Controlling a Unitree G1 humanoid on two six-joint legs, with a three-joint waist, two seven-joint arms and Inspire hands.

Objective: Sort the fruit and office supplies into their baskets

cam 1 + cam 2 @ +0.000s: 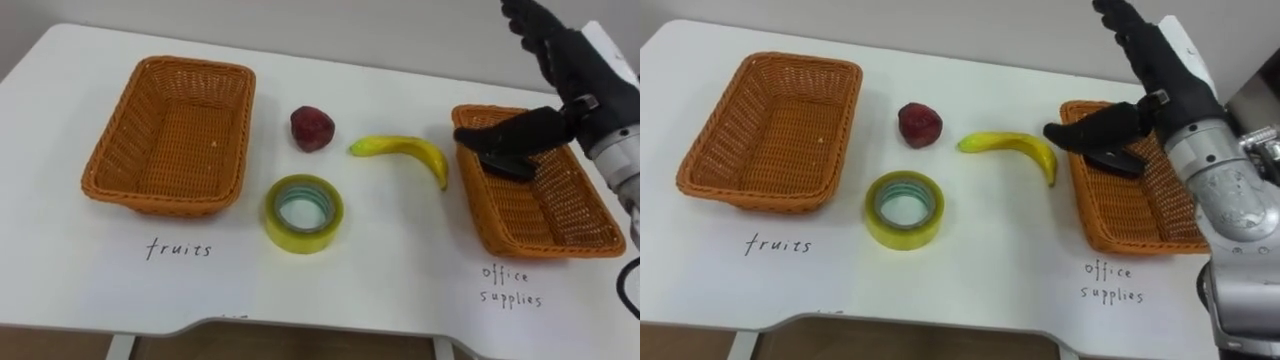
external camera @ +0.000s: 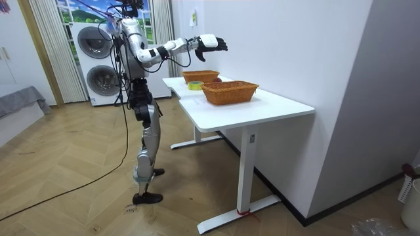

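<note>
we list: left basket (image 1: 118, 145), marked "fruits"; right basket (image 1: 475, 195), marked "office supplies", holding a dark item (image 1: 508, 166); right hand (image 1: 590, 85) above it, fingers straight, apart; red fruit (image 1: 312, 128), banana (image 1: 405, 150), tape roll (image 1: 304, 212) on table (image 1: 400, 270) between baskets.

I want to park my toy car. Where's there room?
Bare table in front of the tape, along the near edge, and between tape and right basket. Crowded around the red fruit, banana and the robot hand over that basket.
</note>
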